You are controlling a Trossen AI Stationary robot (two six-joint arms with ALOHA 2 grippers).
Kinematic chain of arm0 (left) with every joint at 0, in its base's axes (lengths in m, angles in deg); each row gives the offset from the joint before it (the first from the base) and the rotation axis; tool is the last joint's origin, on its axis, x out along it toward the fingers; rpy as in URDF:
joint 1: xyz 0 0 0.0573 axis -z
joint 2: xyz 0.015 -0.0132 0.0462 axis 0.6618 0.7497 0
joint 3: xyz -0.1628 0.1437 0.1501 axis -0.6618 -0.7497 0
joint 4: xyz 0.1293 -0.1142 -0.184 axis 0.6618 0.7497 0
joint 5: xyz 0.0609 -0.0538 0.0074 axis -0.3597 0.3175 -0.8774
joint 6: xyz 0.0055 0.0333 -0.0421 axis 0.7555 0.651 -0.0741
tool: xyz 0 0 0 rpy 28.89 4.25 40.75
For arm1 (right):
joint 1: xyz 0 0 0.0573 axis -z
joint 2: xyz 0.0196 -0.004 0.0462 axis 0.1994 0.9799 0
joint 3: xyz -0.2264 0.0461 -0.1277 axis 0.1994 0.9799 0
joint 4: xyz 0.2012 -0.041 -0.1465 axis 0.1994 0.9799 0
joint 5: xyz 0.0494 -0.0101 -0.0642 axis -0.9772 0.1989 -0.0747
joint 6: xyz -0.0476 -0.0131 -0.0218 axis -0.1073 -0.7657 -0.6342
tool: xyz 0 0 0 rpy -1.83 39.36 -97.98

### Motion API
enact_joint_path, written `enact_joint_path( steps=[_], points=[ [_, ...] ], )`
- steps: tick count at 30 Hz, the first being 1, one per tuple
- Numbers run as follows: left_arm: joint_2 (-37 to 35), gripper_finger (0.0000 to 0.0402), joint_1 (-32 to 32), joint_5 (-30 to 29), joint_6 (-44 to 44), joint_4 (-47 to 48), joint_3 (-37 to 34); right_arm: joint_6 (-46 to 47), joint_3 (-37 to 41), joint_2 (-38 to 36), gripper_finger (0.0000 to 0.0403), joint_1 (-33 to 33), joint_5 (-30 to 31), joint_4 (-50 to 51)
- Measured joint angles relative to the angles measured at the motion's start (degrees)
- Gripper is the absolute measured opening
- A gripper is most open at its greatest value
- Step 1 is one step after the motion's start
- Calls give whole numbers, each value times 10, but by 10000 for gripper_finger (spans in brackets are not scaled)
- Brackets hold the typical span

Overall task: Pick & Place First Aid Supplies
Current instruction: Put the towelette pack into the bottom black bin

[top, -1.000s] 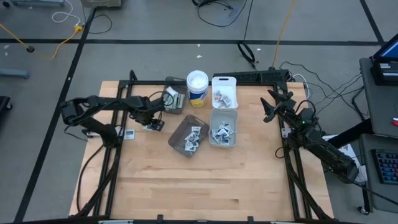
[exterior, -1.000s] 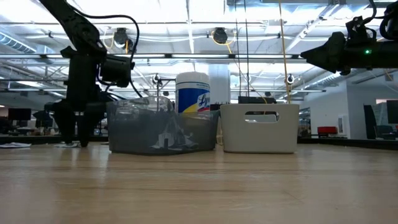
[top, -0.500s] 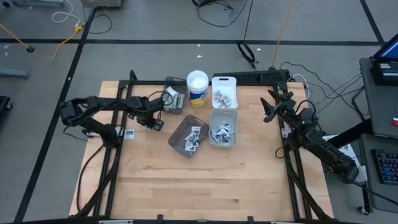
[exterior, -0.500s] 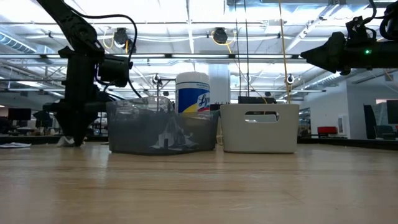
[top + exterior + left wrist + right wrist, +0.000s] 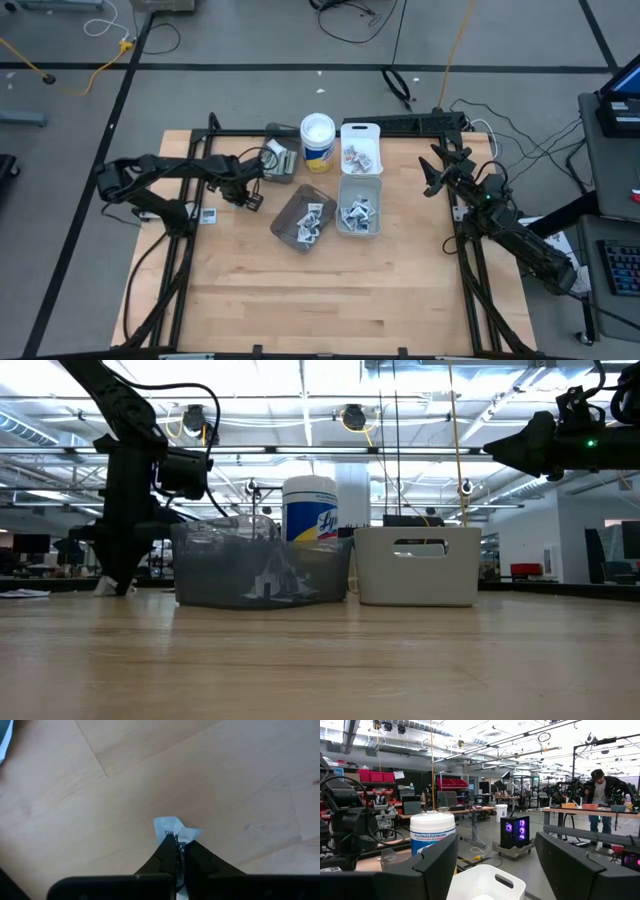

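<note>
The left hand (image 5: 176,851) is down on the wooden counter (image 5: 330,290), left of the bins, pinching a small white packet (image 5: 172,829) between its tips. The left wrist view shows that pinch. The right hand (image 5: 432,172) hangs spread wide over the counter's right edge. More packets (image 5: 356,214) lie in the clear bin (image 5: 359,183). Behind is a big bright workshop

Wide bare desk (image 5: 330,290) along the near half, open to pass. Crowded farther back: smoky bin (image 5: 303,221), clear bin (image 5: 360,205), white bin (image 5: 361,148), wipes canister (image 5: 317,143) clustered close together. Left end effector (image 5: 248,199) low beside them.
</note>
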Motion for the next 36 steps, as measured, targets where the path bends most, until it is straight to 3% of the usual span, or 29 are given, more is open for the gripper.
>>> enact_joint_path(
  steps=[10, 24, 32, 36],
  points=[
    [-54, 7, -4, 7, -1, 108, 46, 0, 0, 0, 263, 0, 0, 0],
    [-63, 16, -3, 24, 13, 327, 203, 0, 0, 0, 263, 0, 0, 0],
    [-63, 14, 13, 37, -10, 375, 260, 0, 0, 0, 263, 0, 0, 0],
    [-18, 7, 56, 37, -23, 373, 296, 0, 0, 0, 263, 0, 0, 0]
  ],
)
